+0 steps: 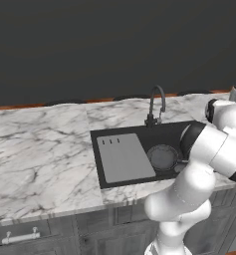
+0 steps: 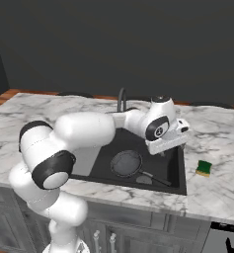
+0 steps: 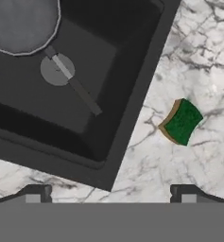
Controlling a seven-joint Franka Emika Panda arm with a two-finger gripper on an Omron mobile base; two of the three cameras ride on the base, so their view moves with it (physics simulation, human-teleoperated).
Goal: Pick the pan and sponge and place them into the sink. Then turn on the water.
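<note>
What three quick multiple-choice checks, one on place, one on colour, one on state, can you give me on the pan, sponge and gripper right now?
1. Where is the pan?
A. on the counter
B. inside the sink basin
C. on the drainboard

2. What colour is the sponge's upward face?
A. green
B. red
C. white

3. How does the gripper stand?
A. shut on the sponge
B. shut on the pan
C. open, holding nothing

Answers:
1. B, the pan lies on the basin floor with its handle over the drain.
2. A, green shows on top where it sits on the marble counter beside the sink.
3. C, the fingertips stand wide apart with nothing between them.
</note>
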